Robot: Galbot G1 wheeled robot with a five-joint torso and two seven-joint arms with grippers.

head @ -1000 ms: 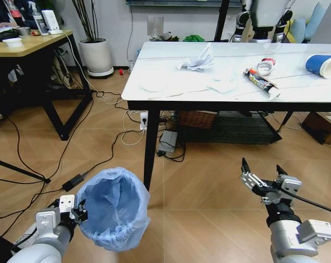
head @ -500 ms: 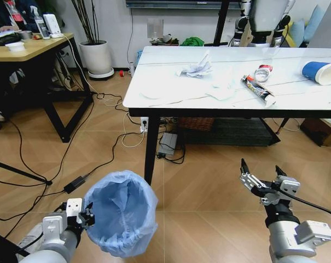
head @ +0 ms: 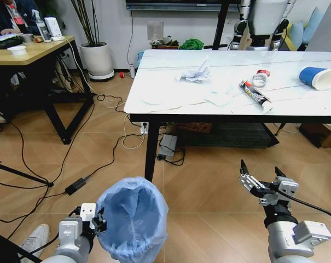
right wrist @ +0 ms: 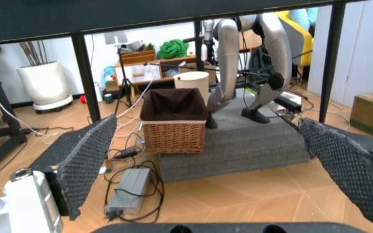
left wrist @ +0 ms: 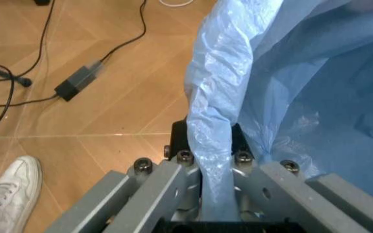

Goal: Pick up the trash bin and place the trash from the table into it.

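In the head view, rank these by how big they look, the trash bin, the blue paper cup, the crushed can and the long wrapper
1. trash bin, though nearest the camera
2. blue paper cup
3. long wrapper
4. crushed can

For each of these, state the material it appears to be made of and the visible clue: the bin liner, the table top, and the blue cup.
Trash bin liner: thin light-blue plastic film, crinkled and translucent.
Table top: glossy white, marble-look, with thin dark lines; real stone or laminate cannot be told.
Blue cup: probably paper, matte blue outside, white inside.
The left gripper pinches the liner rim.
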